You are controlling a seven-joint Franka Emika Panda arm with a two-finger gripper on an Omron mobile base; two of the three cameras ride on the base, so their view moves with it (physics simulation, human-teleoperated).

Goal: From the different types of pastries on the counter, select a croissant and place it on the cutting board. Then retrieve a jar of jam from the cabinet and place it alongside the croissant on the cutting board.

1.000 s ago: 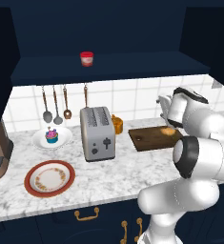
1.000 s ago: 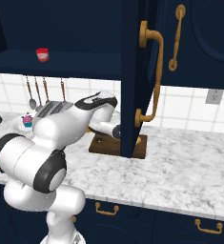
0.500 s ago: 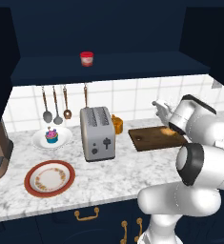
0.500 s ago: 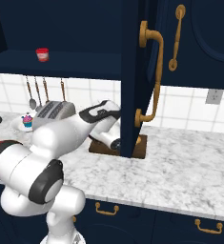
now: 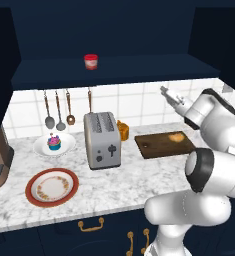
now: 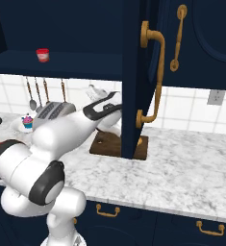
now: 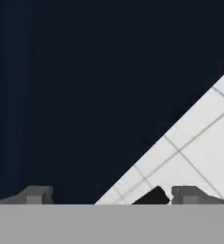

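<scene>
Croissant [image 5: 177,137]: it is seen lying on the cutting board [image 5: 159,146], toward the board's right end, with nothing gripping it; the first half of the task is judged done.
Cutting board: it is laid flat on the counter [image 5: 129,180] near the back edge, to the right of the toaster [image 5: 102,146].
Claw [image 5: 170,98]: it has been raised from just over the board a second ago to above the board and in front of the tiled wall, tilted up toward the shelf; the fingers are spread wide and nothing is held between them.
Hand view: dark cabinet blue and a wedge of white tile are shown, which suits a claw turned upward.
Jar of jam [image 5: 91,62]: it is left untouched on the shelf of the cabinet [image 5: 114,70], near the shelf's middle and well to the left of the claw.
Cupcake [image 5: 53,142]: it is kept on its small white plate near the counter's back left.
Meaning for the task: the lift is read as the start of the second part; a reach up and leftward to the jar is judged to be needed next.
Risk: the open cabinet door [image 6: 133,77] stands close beside the arm and could be struck.
</scene>
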